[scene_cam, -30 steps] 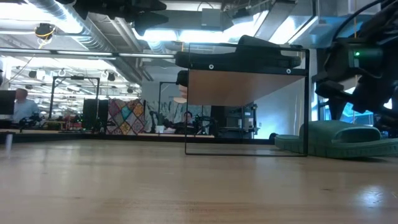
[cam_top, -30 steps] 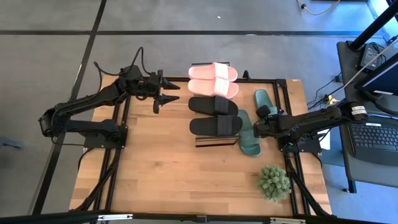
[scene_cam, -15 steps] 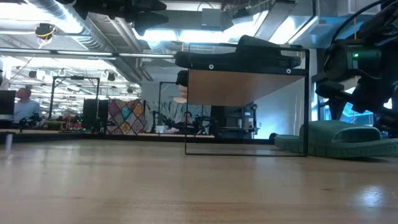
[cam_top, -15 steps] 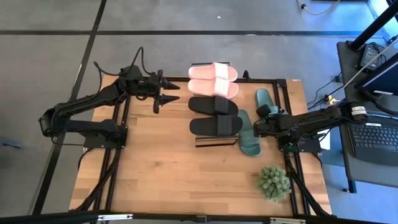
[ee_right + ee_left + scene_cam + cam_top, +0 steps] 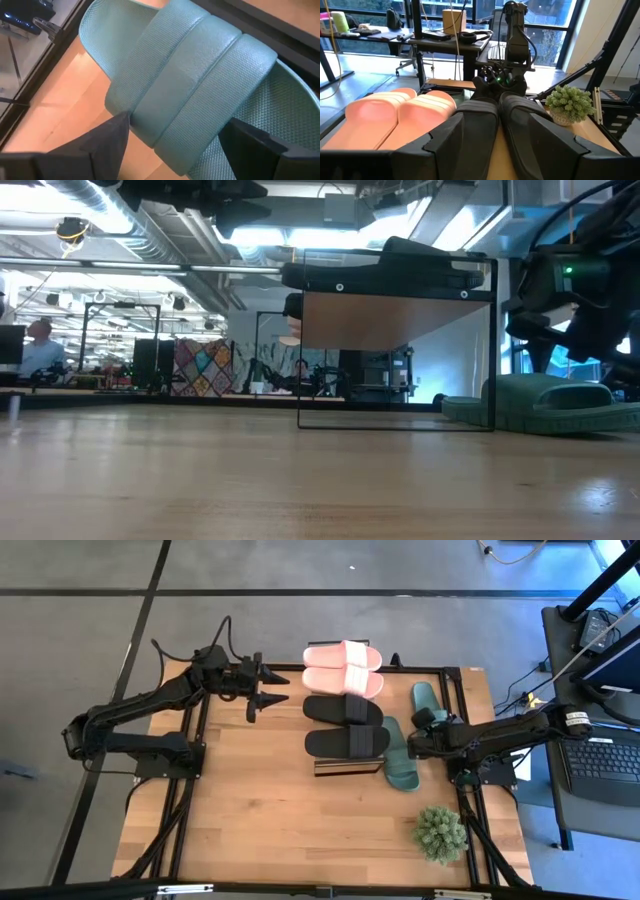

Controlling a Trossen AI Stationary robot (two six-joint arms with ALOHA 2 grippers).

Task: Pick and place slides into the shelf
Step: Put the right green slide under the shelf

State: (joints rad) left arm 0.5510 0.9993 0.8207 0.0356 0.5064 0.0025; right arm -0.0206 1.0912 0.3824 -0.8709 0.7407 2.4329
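Inspection of the high view finds four slides already laid on the shelf (image 5: 345, 766): the pink pair (image 5: 343, 668) at the far end and the black pair (image 5: 345, 725) nearer, all crosswise to the plank top, presumably so that each fits the narrow width. Only a short strip of bare plank is seen at the near end.

The green pair is not yet shelved. One green slide (image 5: 399, 755) lies on the table (image 5: 270, 820) just beside the shelf's right edge. The other green slide (image 5: 424, 700) lies farther back, partly hidden under the right gripper (image 5: 415, 735).

The right gripper is held low over the farther green slide. In the right wrist view its fingers (image 5: 107, 137) are seen well apart, one on each side of the ribbed strap (image 5: 192, 85), with nothing clamped. This stance is judged to be a preparation for a grasp across the strap, the firmest part to pinch.

The left gripper (image 5: 268, 688) is held above the table's far left, near the pink pair but apart from it. Its fingers (image 5: 462, 137) are spread and empty, and it is aimed across the shelf, as its wrist view confirms. It is judged to be waiting clear of the right arm's work.

A potted plant (image 5: 440, 833) stands at the table's near right, well apart from the slides.
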